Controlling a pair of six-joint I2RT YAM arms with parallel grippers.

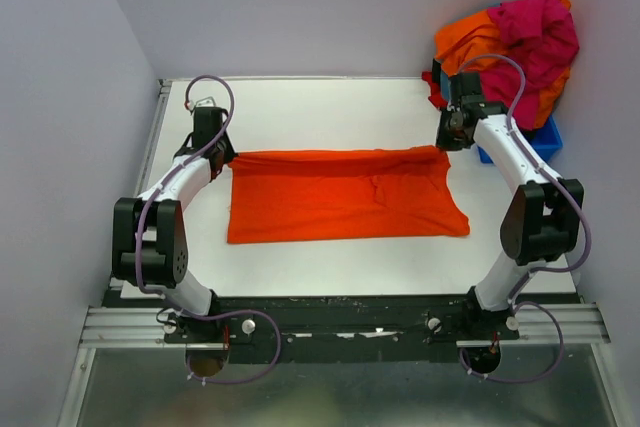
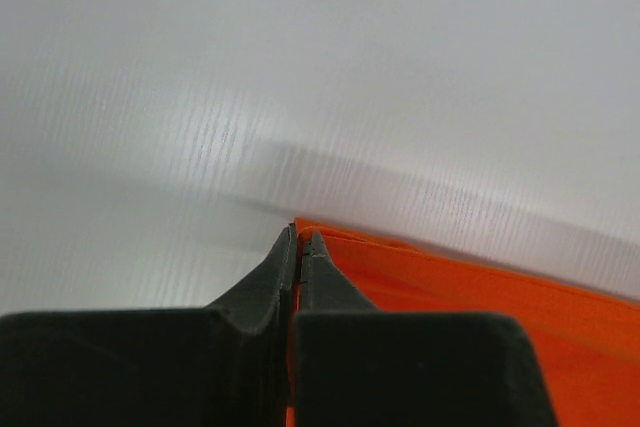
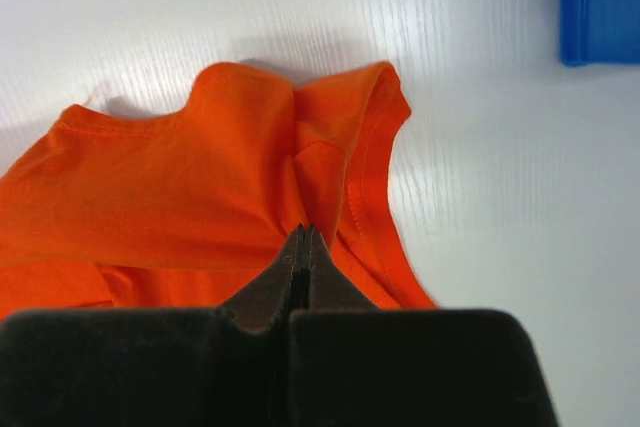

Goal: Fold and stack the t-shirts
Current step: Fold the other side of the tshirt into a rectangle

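Note:
A bright orange t-shirt [image 1: 340, 197] lies spread as a wide rectangle in the middle of the white table. My left gripper [image 1: 222, 154] is at its far left corner. In the left wrist view that gripper [image 2: 302, 232] is shut, with a strip of the orange cloth [image 2: 480, 292] pinched between its jaws. My right gripper [image 1: 452, 137] is at the far right corner. In the right wrist view it [image 3: 305, 229] is shut at a bunched fold of the t-shirt [image 3: 180, 187], whose wrinkles run into the tips.
At the back right a blue bin [image 1: 545, 137] holds a heap of more t-shirts: magenta-pink [image 1: 540, 32] on top, orange [image 1: 470, 37] and a bit of red [image 1: 436, 87]. The bin's corner [image 3: 600, 7] shows in the right wrist view. Grey walls close off the back and sides.

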